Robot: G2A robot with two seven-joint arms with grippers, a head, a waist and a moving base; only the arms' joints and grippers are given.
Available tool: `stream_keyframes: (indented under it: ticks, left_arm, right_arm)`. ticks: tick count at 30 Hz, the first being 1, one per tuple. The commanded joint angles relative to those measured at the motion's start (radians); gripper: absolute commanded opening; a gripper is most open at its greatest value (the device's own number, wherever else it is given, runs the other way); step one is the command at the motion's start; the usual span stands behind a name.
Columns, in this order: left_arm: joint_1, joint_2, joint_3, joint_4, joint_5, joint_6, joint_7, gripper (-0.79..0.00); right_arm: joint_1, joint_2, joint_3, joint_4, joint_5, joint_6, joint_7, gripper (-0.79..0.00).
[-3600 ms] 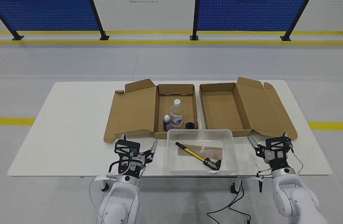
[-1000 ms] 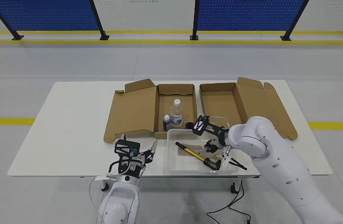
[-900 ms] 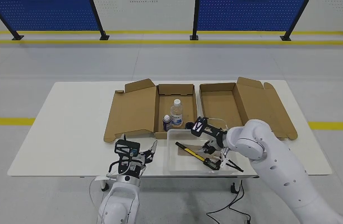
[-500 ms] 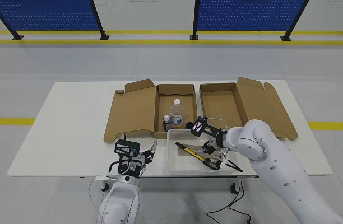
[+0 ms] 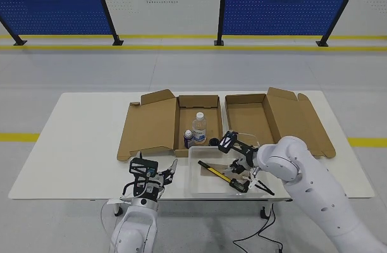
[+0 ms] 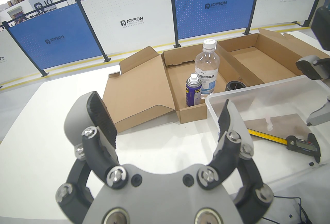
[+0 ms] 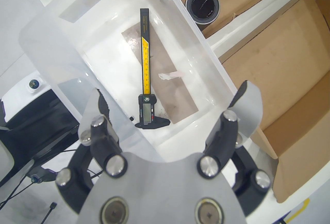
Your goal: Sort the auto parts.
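A yellow-and-black digital caliper [image 5: 222, 176] lies on the floor of a clear plastic bin [image 5: 225, 148] at the table's front middle. My right gripper [image 5: 245, 175] hangs open above the bin's right half, over the caliper's display end [image 7: 146, 111], with nothing between its fingers. In its wrist view the right gripper [image 7: 172, 88] hangs over the bin's near end. My left gripper [image 5: 157, 161] stands open and empty at the front edge, left of the bin. From there the left gripper [image 6: 161, 103] points forward.
Behind the bin, an open cardboard box [image 5: 200, 101] holds a spray can [image 5: 188, 137], a clear bottle [image 5: 199, 128] and a black cylinder [image 5: 214, 141]. A second open box [image 5: 250, 120] stands to its right, with a bare floor. The table's left part is free.
The right arm has come from the table's front right edge to above the bin, and in the last second it barely shifted. The left arm has stayed still.
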Motion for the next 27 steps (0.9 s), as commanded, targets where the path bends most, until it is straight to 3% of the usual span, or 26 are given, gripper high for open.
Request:
stream_keyframes:
  ticks: [1, 10, 11, 13, 14, 20, 27]
  left_arm:
    - [0.0, 0.0, 0.0, 0.0, 0.0, 0.0, 0.0, 0.0]
    - [0.0, 0.0, 0.0, 0.0, 0.0, 0.0, 0.0, 0.0]
    - [0.0, 0.0, 0.0, 0.0, 0.0, 0.0, 0.0, 0.0]
    - [0.0, 0.0, 0.0, 0.0, 0.0, 0.0, 0.0, 0.0]
    - [0.0, 0.0, 0.0, 0.0, 0.0, 0.0, 0.0, 0.0]
    - [0.0, 0.0, 0.0, 0.0, 0.0, 0.0, 0.0, 0.0]
    - [0.0, 0.0, 0.0, 0.0, 0.0, 0.0, 0.0, 0.0]
  right_arm:
    - [-0.002, -0.002, -0.012, -0.013, 0.02, 0.02, 0.039, 0.0]
    - [0.027, -0.014, -0.074, 0.005, 0.008, 0.101, 0.16, 0.0]
    - [0.031, -0.015, -0.074, 0.013, 0.009, 0.107, 0.16, -0.114]
    - [0.038, -0.017, -0.075, 0.025, 0.006, 0.116, 0.164, -0.428]
    - [0.039, -0.017, -0.077, 0.025, 0.004, 0.123, 0.165, -0.456]
    - [0.051, -0.021, -0.09, 0.047, -0.002, 0.136, 0.176, -0.394]
    - [0.075, -0.032, -0.117, 0.087, -0.003, 0.142, 0.179, -0.413]
